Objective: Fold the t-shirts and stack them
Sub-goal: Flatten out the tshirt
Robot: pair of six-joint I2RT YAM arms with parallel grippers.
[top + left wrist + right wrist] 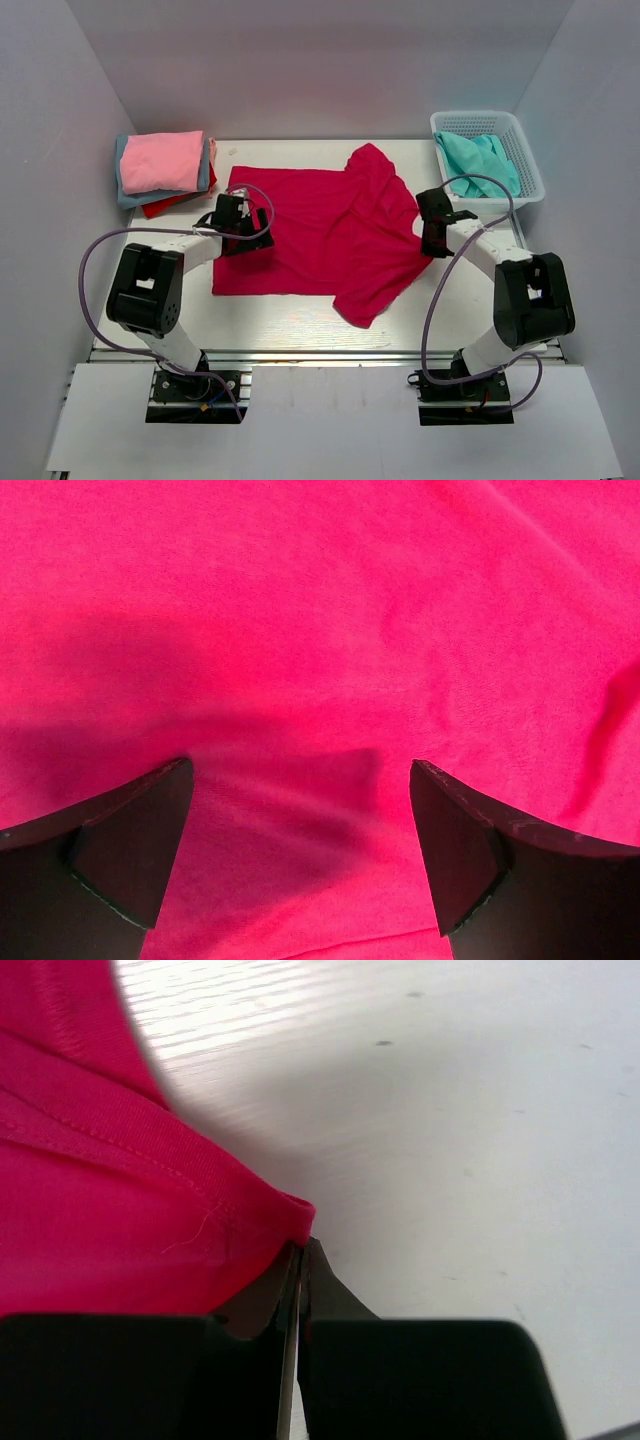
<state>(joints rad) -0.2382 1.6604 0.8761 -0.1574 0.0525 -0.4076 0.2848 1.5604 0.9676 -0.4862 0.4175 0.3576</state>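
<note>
Crimson-magenta t-shirt lies spread at the centre of the counter, between the two arms. Its left half is flat. Its right half is rumpled, with a flap doubled toward the near right corner. Not yet folded.

Left fingers: spread wide, hovering just over flat cloth near the shirt's left edge. The wrist view shows nothing between them. Judgement: placed to pinch or pin that side so the shirt does not slide when the other side is pulled.

Right fingers: closed on the stitched hem at the shirt's right edge, with only a thin fold of cloth in the tips and bare counter just beside. The grip is at the very edge, likely so the rumpled side can be drawn out flat or carried over. The bite is thin and could slip under tension.

Back left: a stack with the light pink t-shirt on top, the grey-blue t-shirt under it and the red t-shirt lowest. Presumably the destination.

Back right: the white mesh basket holds the teal t-shirt, waiting its turn.

Progress estimate: roughly midway.
</note>
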